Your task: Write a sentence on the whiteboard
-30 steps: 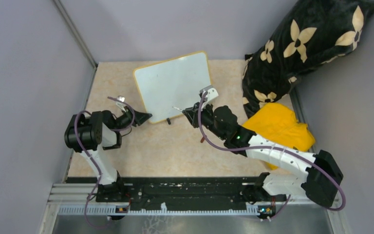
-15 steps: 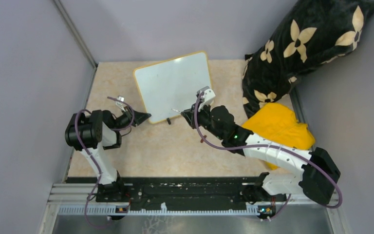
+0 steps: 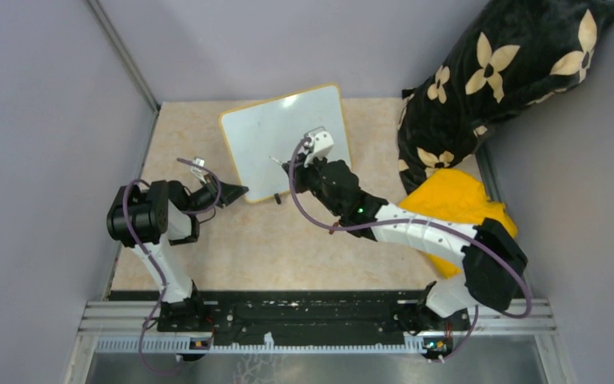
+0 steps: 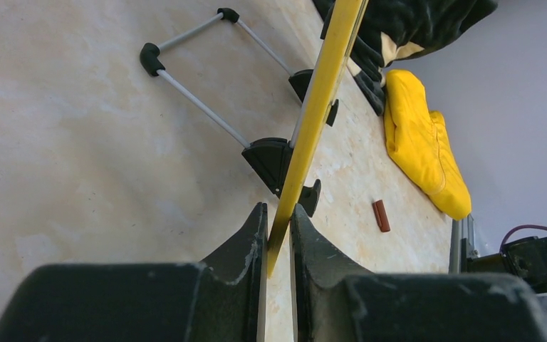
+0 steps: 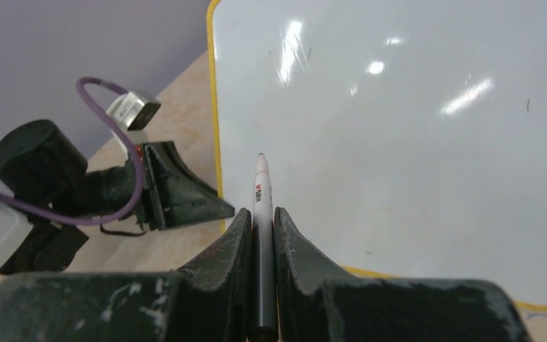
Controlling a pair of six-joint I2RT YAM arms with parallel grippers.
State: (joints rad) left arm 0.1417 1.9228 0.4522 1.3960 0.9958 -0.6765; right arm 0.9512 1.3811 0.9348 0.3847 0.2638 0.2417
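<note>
The step in hand is the very beginning of the writing: the whiteboard [image 3: 284, 140] stands tilted at the far middle of the table [image 3: 288, 248], and its white face shows only reflections of light. I see no word of the sentence on it. The left gripper [image 3: 236, 192] is clamped on the yellow frame at the board's near left corner; in the left wrist view the frame edge sits pinched between the two fingers, so this arm seems to steady the board. The right gripper [image 5: 260, 217] is closed around a white marker [image 5: 261, 185], which points forward from between the fingers with its tip over the lower left part of the white surface. Whether the tip already touches the board, I cannot tell. In my judgement the next move calls for bringing the tip to a starting place with enough free room to its right, then pressing lightly, because a hard push could tip or slide the board in spite of the left hold. Counted: one whiteboard, one marker, two grippers, one yellow cloth [image 3: 456, 200] at the right side of the table, one black cushion with pale flowers [image 3: 512, 64] behind it, and one small reddish-brown piece [image 4: 380, 215] lying on the table, perhaps a cap, but it is too small to be sure.
</note>
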